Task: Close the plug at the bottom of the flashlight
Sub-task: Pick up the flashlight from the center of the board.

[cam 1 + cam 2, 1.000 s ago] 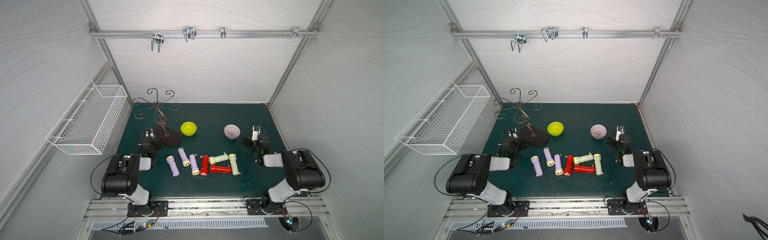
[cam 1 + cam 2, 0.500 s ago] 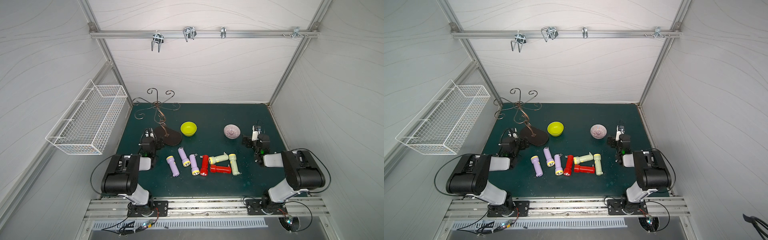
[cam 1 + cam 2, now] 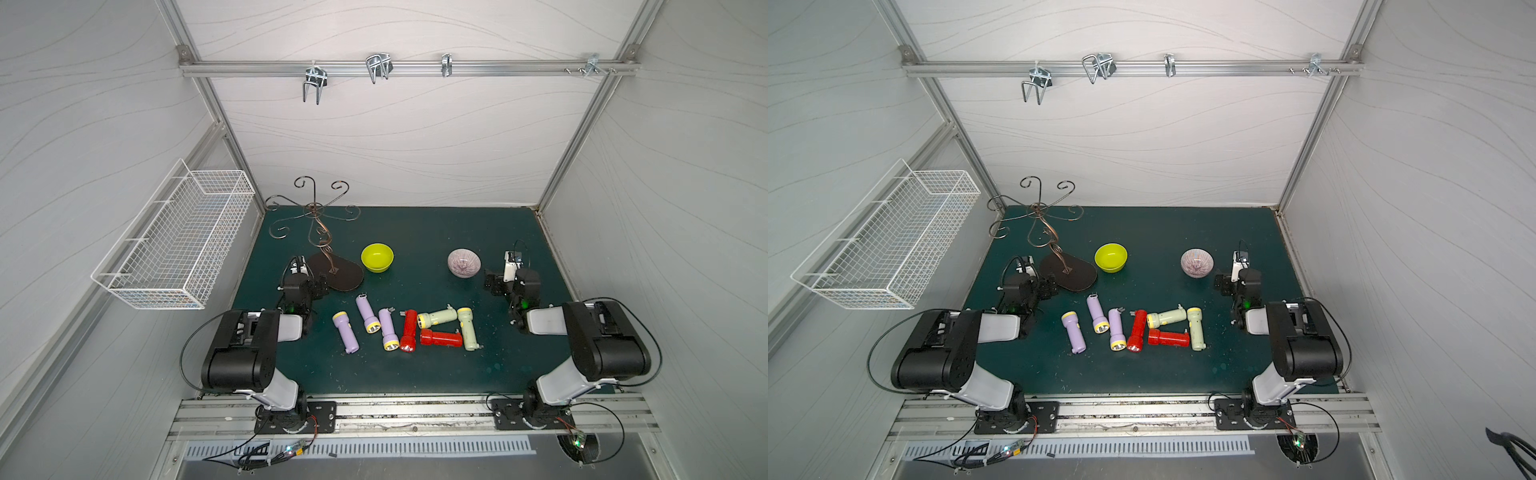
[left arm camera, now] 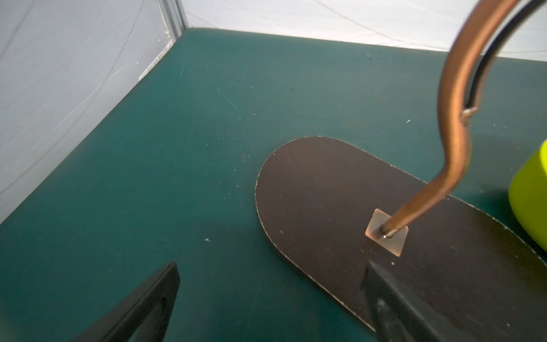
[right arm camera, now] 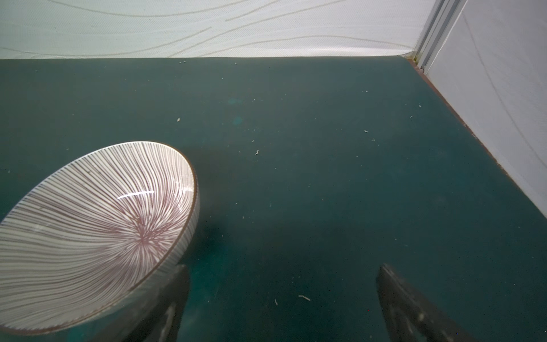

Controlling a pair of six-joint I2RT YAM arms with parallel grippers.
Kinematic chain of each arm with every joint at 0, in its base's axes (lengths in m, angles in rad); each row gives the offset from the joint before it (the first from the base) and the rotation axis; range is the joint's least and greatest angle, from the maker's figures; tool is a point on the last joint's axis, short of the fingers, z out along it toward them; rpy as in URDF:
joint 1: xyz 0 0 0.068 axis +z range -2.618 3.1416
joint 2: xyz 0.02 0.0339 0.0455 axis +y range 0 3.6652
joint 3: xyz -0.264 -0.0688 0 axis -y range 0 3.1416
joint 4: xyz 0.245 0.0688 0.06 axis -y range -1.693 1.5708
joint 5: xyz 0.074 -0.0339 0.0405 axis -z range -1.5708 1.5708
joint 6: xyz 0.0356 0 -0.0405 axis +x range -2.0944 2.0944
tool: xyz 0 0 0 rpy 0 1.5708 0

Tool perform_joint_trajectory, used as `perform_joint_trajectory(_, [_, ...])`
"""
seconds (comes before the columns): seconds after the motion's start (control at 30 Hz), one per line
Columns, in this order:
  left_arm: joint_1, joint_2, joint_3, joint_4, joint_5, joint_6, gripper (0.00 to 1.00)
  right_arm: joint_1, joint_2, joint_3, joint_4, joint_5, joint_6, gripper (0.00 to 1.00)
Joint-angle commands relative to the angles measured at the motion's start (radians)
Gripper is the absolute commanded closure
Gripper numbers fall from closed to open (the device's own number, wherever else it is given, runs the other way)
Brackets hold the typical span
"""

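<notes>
Nothing has moved since a second ago: both arms sit idle and the task looks unstarted.
The left gripper [image 4: 270,275] and right gripper [image 5: 282,275] are released and empty, well apart from the seven flashlights [image 3: 409,330] lying between them on the green surface [image 3: 415,374]. The room is a white-walled booth with a wire basket [image 3: 178,249] on a side wall.

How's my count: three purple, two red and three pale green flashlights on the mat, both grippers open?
Not three: only two pale green flashlights lie there, as both top views show. Three purple flashlights, two red flashlights, left gripper and right gripper open: correct.
</notes>
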Motion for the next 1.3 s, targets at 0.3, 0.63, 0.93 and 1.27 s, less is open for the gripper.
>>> perform_joint_trajectory(0.3, [-0.201,-0.262,0.122,-0.256,-0.374,0.026,0.00,0.298,-0.363,0.068,-0.308,0.560,-0.101,0.01])
perform_joint_trajectory(0.63, [-0.238,-0.480,0.183,-0.630,-0.561,-0.274,0.00,0.551,-0.523,0.276,-0.880,0.872,0.044,0.01])
perform_joint_trajectory(0.93, [-0.280,-0.445,0.453,-1.196,-0.652,-0.633,0.00,0.616,-0.588,0.448,-1.414,0.904,0.433,0.01])
perform_joint_trajectory(1.27, [-0.279,-0.497,0.541,-1.217,-0.304,-0.522,0.00,0.618,-0.801,0.360,-1.548,0.647,0.460,0.23])
